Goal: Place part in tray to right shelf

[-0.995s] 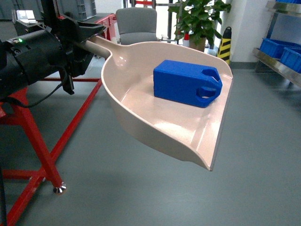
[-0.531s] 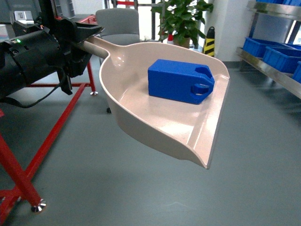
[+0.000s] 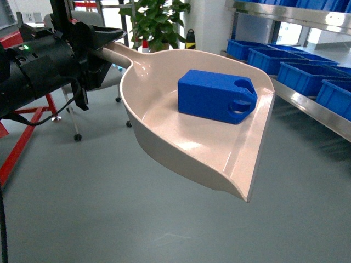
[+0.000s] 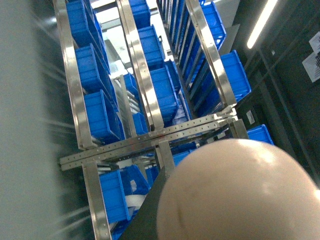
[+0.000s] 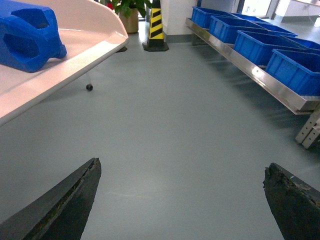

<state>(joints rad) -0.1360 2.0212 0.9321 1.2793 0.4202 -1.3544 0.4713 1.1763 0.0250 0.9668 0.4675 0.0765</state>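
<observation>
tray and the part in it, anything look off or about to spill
Nothing stands out. The part lies inside the tray, lugs toward the open front lip. The left gripper holds the handle; the tray looks roughly level.

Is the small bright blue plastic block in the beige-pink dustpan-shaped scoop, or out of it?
In. The blue block lies on its side on the scoop's floor, lugs towards the front lip, enclosed by the raised rim.

We see a smooth grey floor [image 3: 109, 219]. A green plant [image 3: 156, 22] stands at the back, and next to it is a yellow and black striped post [image 5: 156, 22]. Blue boxes [image 3: 307, 74] sit in a row on the right. A red metal frame [image 3: 22, 139] is on the left, with a chair on wheels [image 3: 77, 129] near it.
</observation>
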